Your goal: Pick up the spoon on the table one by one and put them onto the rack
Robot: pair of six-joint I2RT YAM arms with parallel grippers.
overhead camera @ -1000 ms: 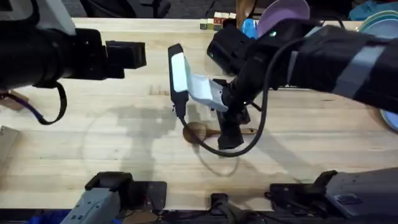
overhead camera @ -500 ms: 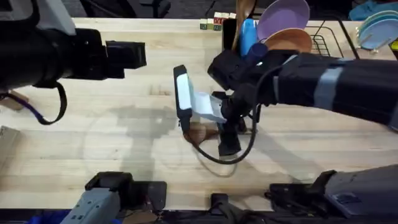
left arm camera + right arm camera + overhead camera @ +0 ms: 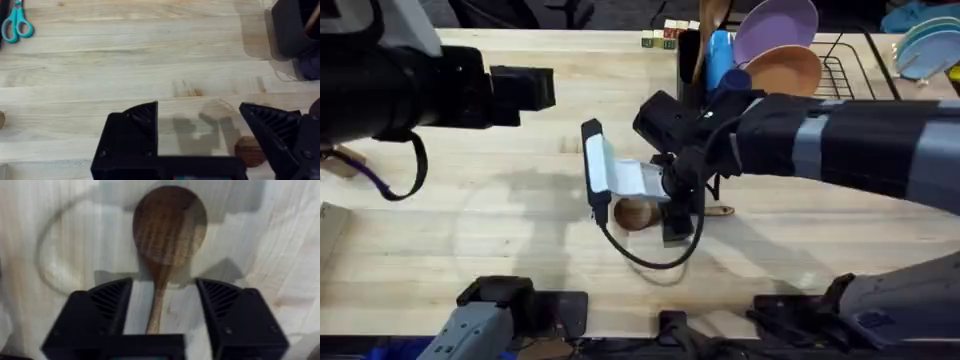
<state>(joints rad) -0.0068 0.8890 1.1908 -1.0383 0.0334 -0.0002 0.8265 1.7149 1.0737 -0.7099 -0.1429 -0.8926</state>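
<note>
The brown wooden spoon (image 3: 634,213) lies flat on the pale wood table (image 3: 470,230), bowl to the left, handle tip (image 3: 721,210) to the right. My right gripper (image 3: 676,222) hangs low over the handle. In the right wrist view the spoon (image 3: 170,222) runs between the open right gripper (image 3: 162,287), one finger on each side of the handle. My left gripper (image 3: 200,135) is open and holds nothing, high at the far left (image 3: 525,88); the spoon's bowl (image 3: 248,151) shows near one finger. The black wire rack (image 3: 840,62) with its utensil cup (image 3: 688,52) stands at the back.
A purple plate (image 3: 776,25) and a brown plate (image 3: 782,70) stand in the rack, with a wooden utensil (image 3: 719,55) in the cup. Stacked plates (image 3: 925,45) sit at the far right, small blocks (image 3: 665,35) at the back edge, teal scissors (image 3: 17,25) on the table.
My right arm has moved lower, bringing its gripper down around the spoon's handle and uncovering the rack's plates. The spoon and the left arm have stayed put.
</note>
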